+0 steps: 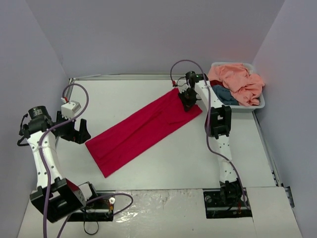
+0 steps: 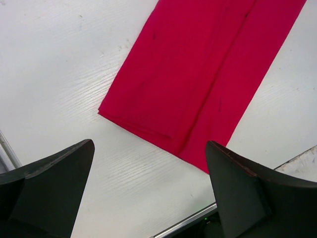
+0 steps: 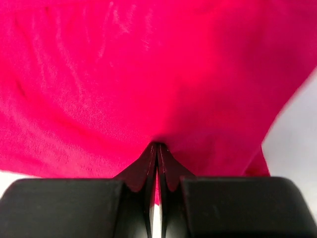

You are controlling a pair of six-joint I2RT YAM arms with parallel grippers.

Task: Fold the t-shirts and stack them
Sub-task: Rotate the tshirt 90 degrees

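My right tool (image 3: 157, 147) is clamped tight on the far end of the red t-shirt (image 1: 143, 130), a long folded strip lying diagonally on the desk (image 1: 163, 168); my left tool (image 2: 149, 145) gapes wide just off its near end; the peach t-shirt (image 1: 237, 79) and teal t-shirt (image 1: 225, 94) fill the basket (image 1: 259, 105)

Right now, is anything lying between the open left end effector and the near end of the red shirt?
Nothing visible. The left end effector hangs open beside the near end of the red t-shirt, with only bare white table between them. The right end effector is pinching the shirt's far end.
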